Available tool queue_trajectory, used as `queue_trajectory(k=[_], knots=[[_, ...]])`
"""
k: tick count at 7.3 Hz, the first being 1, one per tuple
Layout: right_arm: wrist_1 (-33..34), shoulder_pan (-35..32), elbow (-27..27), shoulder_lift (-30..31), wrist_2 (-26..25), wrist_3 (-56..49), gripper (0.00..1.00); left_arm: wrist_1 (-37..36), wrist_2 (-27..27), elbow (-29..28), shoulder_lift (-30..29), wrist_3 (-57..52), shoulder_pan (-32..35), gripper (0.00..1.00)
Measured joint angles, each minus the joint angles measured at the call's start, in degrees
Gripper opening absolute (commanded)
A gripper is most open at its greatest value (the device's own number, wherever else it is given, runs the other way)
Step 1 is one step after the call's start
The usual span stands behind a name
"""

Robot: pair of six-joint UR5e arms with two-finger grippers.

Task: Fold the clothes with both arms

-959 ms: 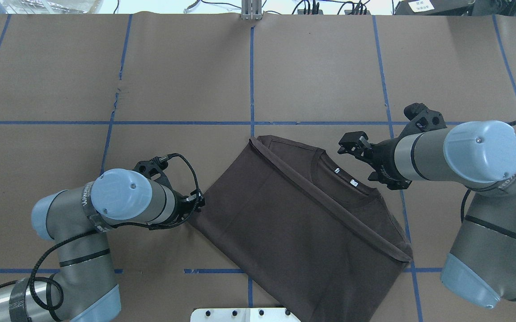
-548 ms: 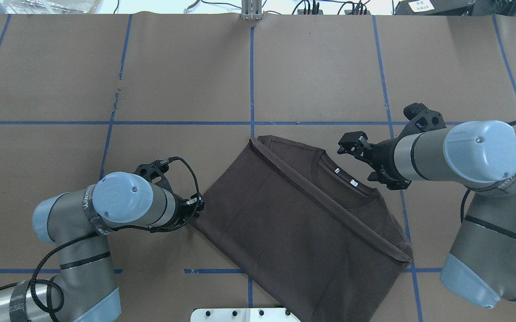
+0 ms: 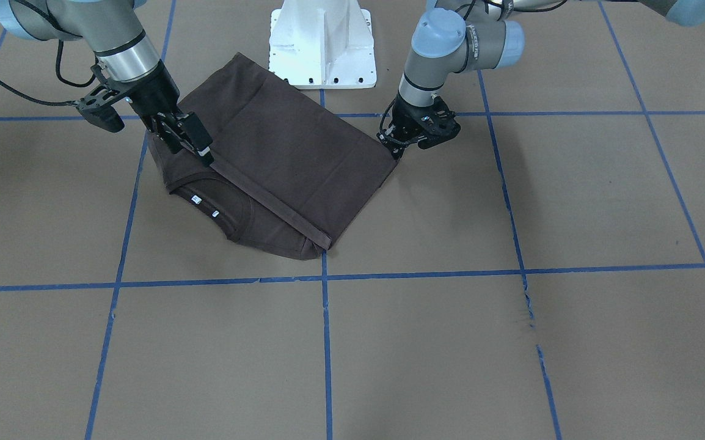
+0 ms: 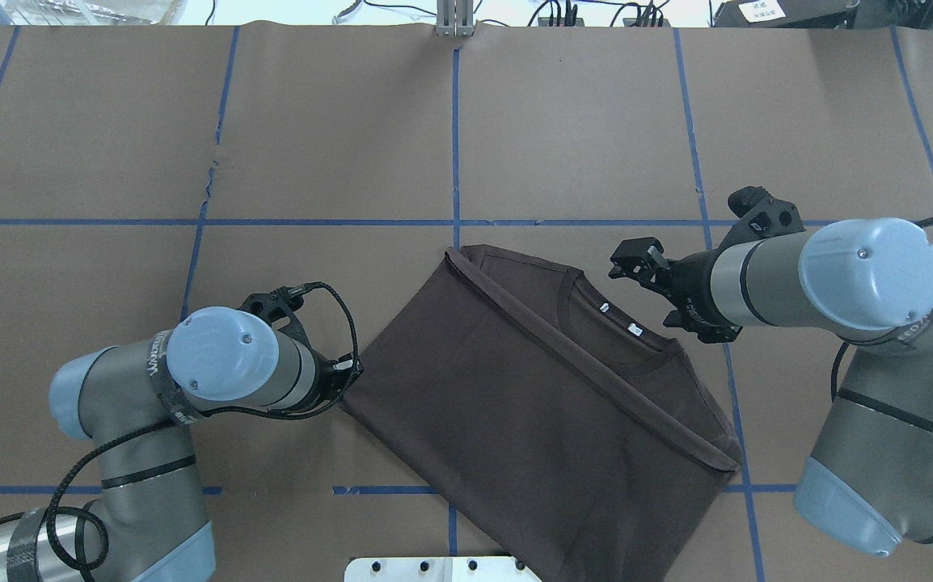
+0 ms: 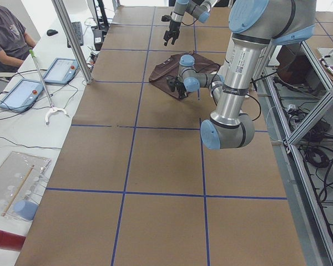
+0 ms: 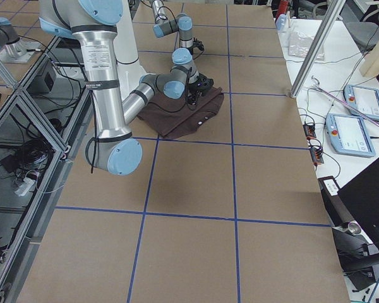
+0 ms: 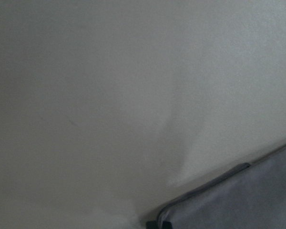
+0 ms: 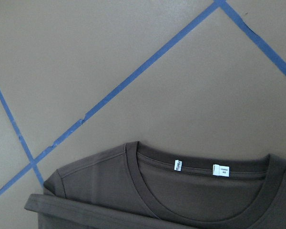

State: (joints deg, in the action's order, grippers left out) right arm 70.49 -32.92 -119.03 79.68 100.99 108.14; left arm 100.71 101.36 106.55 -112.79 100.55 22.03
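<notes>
T-shirt (image 4: 531, 404) is lying part-folded and skewed on the tabletop (image 4: 313, 121), lower centre of the overhead view. Left pincer (image 4: 349, 370) is seemingly pinching its left corner. Right pincer (image 4: 636, 263) is hovering spread beside the collar (image 4: 620, 323). Judgement: right should be gripping the edge before both lift evenly.

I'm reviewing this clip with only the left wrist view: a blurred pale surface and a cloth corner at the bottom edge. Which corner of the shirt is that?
Observer: It is the T-shirt corner farthest toward the robot's left. The left claw sits right at it, and it is pinching.
Operator: And the right side?
Observer: The right claw hangs raised beside the collar end, open and holding nothing.
Operator: How folded is the shirt?
Observer: A folded-over layer covers most of it. Its hem runs diagonally just below the collar, leaving the white neck tags uncovered.
</notes>
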Motion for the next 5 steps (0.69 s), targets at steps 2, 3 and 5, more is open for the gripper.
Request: queue_trajectory(k=[2, 3, 5], knots=[[-0.2, 0.2, 0.5, -1.3, -0.1, 0.6, 1.00, -3.6, 0.0, 1.8, -0.6, -8.7, 4.6, 0.00], [-0.3, 0.5, 0.8, -2.5, -0.3, 0.8, 1.00, -3.8, 0.1, 0.4, -1.9, -13.2, 9.0, 0.00], [-0.3, 0.9, 1.0, -4.4, -0.4, 0.9, 1.00, 1.1, 0.2, -11.3, -9.1, -17.9, 17.8, 0.00]])
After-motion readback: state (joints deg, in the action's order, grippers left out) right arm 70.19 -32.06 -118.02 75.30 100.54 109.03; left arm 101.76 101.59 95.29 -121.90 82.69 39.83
